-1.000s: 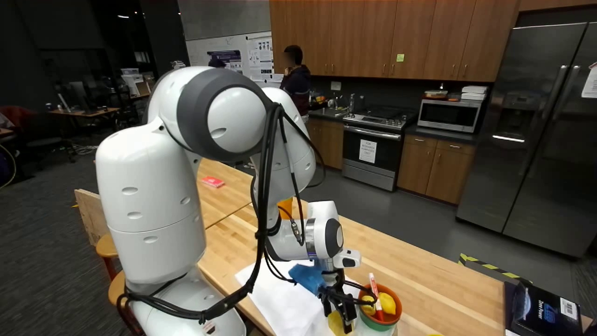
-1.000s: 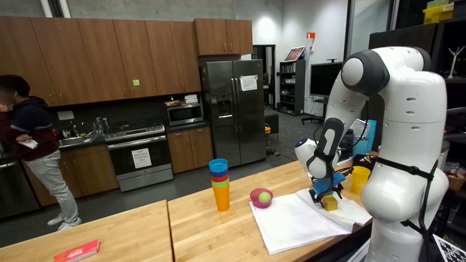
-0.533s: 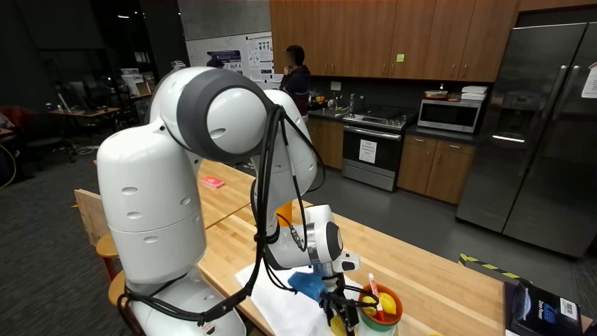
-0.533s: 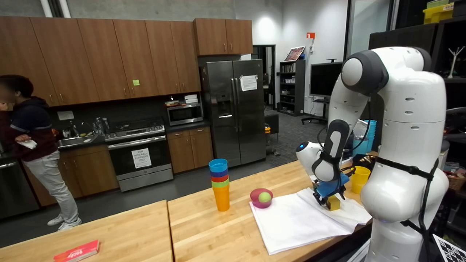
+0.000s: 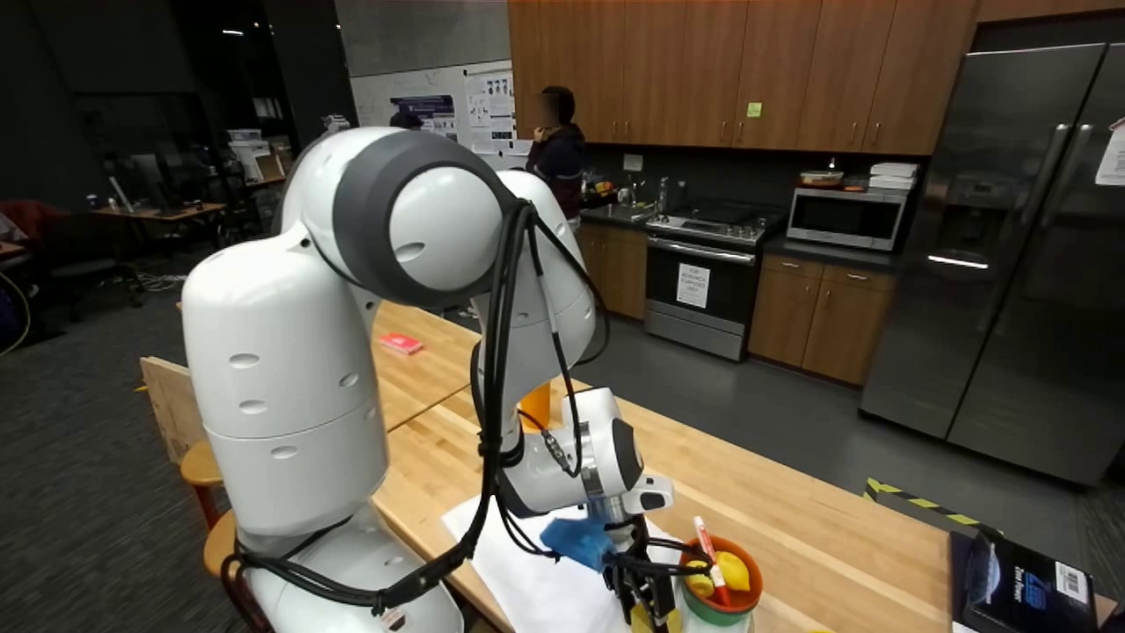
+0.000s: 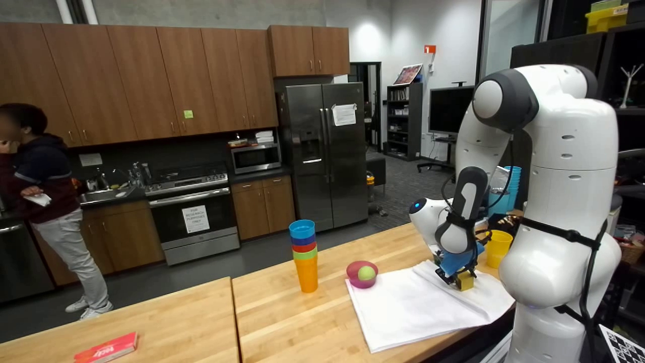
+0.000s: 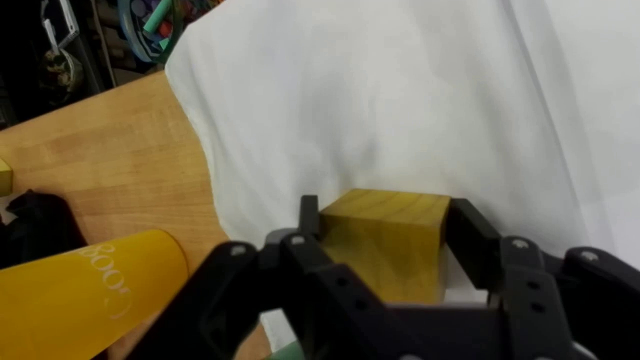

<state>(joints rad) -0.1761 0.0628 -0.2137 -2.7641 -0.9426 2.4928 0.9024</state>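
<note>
Kitchen cupboards (image 6: 141, 85): lining the back wall beside a steel fridge (image 6: 322, 201) and above a stove (image 6: 224, 214), while a person (image 6: 48, 176) is standing near the sink (image 6: 103, 196), one hand lifting toward the face.
Wooden table (image 6: 322, 333): carrying a rumpled white cloth (image 6: 403, 312) in front of the robot arm (image 6: 572, 196).
Closing grip: the black claw (image 7: 382, 215) is narrowing, its fingers (image 7: 309, 215) standing nearer together than a second ago, and the yellow block (image 7: 382, 255) is appearing slightly shifted along the cloth in both exterior views; by all appearances, the claw is now taking hold rather than merely straddling.
Claw: clamping on the yellow block, part-way open, a finger touching each of two opposite sides and the block filling the gap; how hard it is squeezing is not showing.
Block: sitting between the fingers, wood grain showing on top, and seemingly resting on the white cloth in an exterior view; its lower part is hiding behind the claw in the wrist view.
Green-and-orange bowl (image 5: 716, 614): standing just beside the claw, holding lemons (image 5: 732, 571) and a marker (image 5: 713, 563) that is leaning up past the rim.
Yellow cup (image 6: 499, 247): standing upright near the cloth.
Pink bowl (image 6: 352, 280): cradling a green ball (image 6: 367, 273) well apart from the claw, with stacked cups (image 6: 305, 256) rising nearby.
</note>
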